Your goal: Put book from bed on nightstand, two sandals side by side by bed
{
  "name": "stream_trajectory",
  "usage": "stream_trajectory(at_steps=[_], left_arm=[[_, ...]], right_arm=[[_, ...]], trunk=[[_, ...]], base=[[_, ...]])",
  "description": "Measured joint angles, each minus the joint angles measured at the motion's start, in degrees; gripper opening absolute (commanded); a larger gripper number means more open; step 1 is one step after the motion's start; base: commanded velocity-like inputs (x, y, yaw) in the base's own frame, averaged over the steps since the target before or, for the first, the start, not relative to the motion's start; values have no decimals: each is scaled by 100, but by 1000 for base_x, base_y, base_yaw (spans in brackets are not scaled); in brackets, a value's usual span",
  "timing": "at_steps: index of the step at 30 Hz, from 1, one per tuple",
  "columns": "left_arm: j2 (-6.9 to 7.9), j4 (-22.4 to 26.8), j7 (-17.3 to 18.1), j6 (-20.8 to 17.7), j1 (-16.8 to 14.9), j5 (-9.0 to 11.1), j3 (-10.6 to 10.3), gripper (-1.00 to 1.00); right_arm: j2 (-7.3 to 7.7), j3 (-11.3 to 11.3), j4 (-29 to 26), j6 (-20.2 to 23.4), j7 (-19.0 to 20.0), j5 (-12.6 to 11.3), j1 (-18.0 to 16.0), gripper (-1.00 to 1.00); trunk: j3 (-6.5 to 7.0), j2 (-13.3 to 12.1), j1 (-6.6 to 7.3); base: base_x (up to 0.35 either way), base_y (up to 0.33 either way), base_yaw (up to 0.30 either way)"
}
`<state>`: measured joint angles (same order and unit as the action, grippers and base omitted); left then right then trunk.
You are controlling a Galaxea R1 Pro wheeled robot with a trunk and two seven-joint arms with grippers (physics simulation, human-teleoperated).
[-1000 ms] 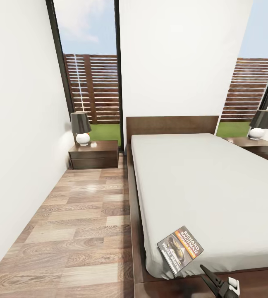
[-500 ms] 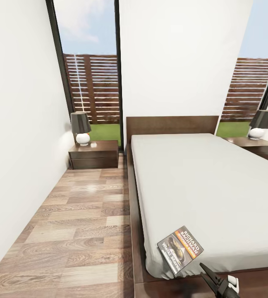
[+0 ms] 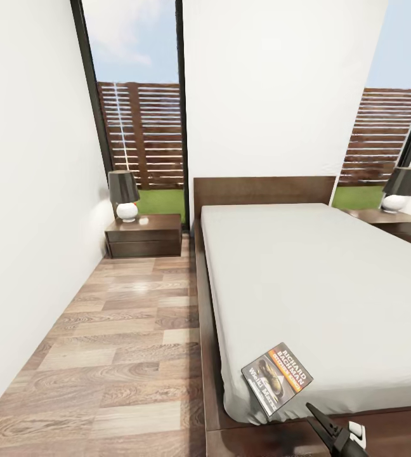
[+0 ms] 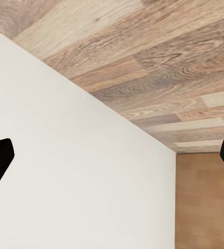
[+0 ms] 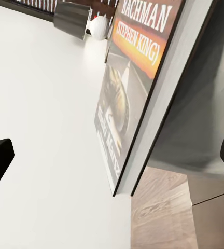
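my right gripper [image 3: 333, 438] sat at the foot of the bed [image 3: 307, 279], fingers spread wide with nothing between them, the book [image 3: 277, 378] just ahead of them. over the last second the book had slid a touch up the picture and the gripper had crept nearer; the whole view shifted slightly, so i put part of that down to the head. the book lay flat on the mattress's near corner, ungrasped. i judged the pickup imminent. the left gripper [image 4: 112, 161] was also open, over floor [image 4: 158, 57]. farther off stood the nightstand [image 3: 144, 235].
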<state>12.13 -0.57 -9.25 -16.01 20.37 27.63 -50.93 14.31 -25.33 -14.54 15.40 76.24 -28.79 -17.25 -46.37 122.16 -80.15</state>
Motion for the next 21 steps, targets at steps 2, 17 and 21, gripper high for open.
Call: stream_trajectory(at_steps=[2, 17, 21], left_arm=[[-1, 0, 1, -1, 0, 0, 0, 100], [-12, 0, 0, -8, 1, 0, 0, 100], [-19, 0, 0, -8, 1, 0, 0, 100]], right_arm=[[0, 1, 0, 0, 0, 2, -2, 100], [-29, 4, 0, 4, -16, 3, -4, 100], [-53, 4, 0, 6, -19, 4, -9, 100]], trunk=[[0, 0, 0], [-144, 321, -176], [-144, 321, -176]], base=[[0, 0, 0], [0, 0, 0], [0, 0, 0]])
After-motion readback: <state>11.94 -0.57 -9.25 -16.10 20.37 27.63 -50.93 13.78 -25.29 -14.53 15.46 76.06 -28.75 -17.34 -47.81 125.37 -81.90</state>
